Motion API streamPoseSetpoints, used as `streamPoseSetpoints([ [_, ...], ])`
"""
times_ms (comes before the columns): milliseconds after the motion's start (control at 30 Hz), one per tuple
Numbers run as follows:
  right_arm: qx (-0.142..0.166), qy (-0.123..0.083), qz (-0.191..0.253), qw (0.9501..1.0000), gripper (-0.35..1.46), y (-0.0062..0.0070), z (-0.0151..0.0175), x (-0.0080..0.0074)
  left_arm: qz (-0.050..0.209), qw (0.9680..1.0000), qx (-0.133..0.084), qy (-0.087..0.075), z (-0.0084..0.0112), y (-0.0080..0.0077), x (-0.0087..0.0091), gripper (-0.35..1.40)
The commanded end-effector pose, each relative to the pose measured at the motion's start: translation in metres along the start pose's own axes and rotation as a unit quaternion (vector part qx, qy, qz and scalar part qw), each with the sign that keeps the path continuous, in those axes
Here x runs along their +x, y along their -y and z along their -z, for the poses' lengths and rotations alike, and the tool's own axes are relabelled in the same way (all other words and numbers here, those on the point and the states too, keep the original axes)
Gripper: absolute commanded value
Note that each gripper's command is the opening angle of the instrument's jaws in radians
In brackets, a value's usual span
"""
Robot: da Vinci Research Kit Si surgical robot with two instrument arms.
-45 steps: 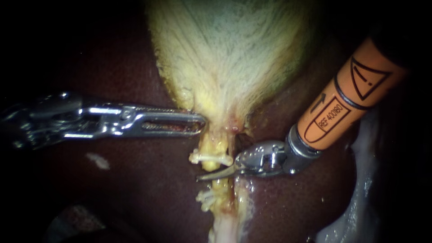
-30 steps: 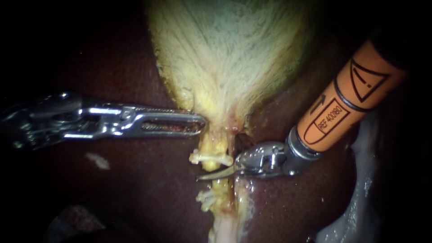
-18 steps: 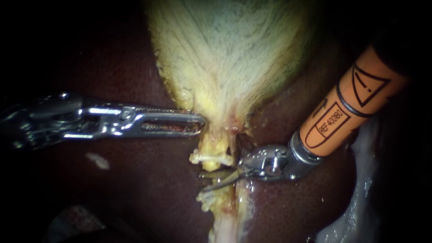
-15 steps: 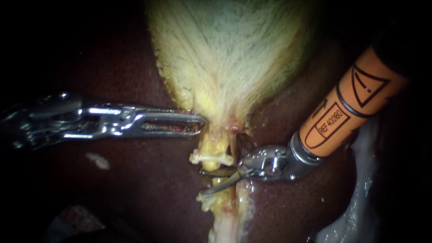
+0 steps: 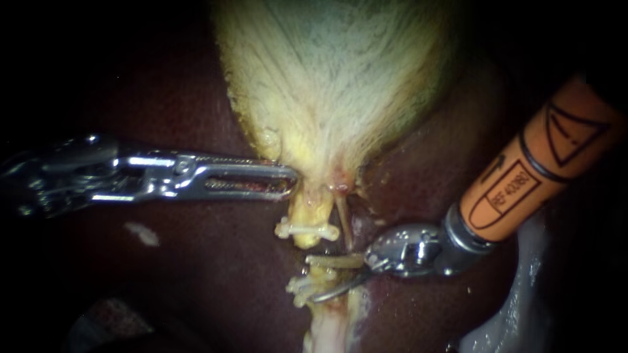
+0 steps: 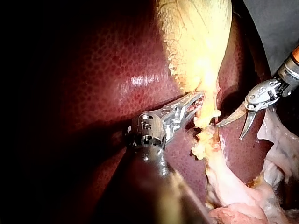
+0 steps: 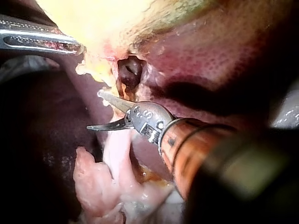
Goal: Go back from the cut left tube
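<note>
The pale yellow gallbladder (image 5: 333, 85) narrows down to the cut left tube. Its upper stump (image 5: 309, 208) carries a white clip (image 5: 306, 229). Below a small gap, the lower stump (image 5: 325, 314) bears more clips (image 5: 299, 286). My right instrument (image 5: 311, 280), orange-sleeved, comes in from the right with its curved blades open beside the gap, the tips still near the lower clips. Both other views also show the right instrument (image 6: 230, 132) (image 7: 93, 110) with its blades apart. My left instrument (image 5: 288, 180) (image 6: 196, 101) is shut on the gallbladder's neck just above the upper clip.
Dark red liver (image 5: 196, 261) surrounds the gallbladder on both sides. Whitish loose tissue (image 5: 523, 287) lies at the lower right, under the right shaft. A thin strand (image 5: 341, 219) runs down just right of the upper stump.
My right instrument's blades have gone from shut across the tube to open, and it has drawn back to the right and slightly down. A gap shows between the stumps. The left instrument has held still.
</note>
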Motion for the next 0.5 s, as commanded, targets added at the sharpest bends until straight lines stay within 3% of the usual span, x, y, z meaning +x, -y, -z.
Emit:
streamPoseSetpoints([
  [33,-0.005,-0.002,-0.002,1.0000,1.08,-0.0001,0.0006,0.0001,0.000,1.0000,0.000,0.000,0.0000,0.0000,0.0000,-0.35],
  [267,-0.048,-0.016,0.031,0.9983,1.18,-0.0010,0.0054,0.0006,0.000,1.0000,0.000,0.000,0.0000,-0.0001,0.0000,-0.35],
  [500,-0.101,-0.017,0.118,0.9877,1.28,-0.0014,0.0086,0.0010,0.000,1.0000,0.001,0.000,0.0000,-0.0002,0.0000,-0.35],
])
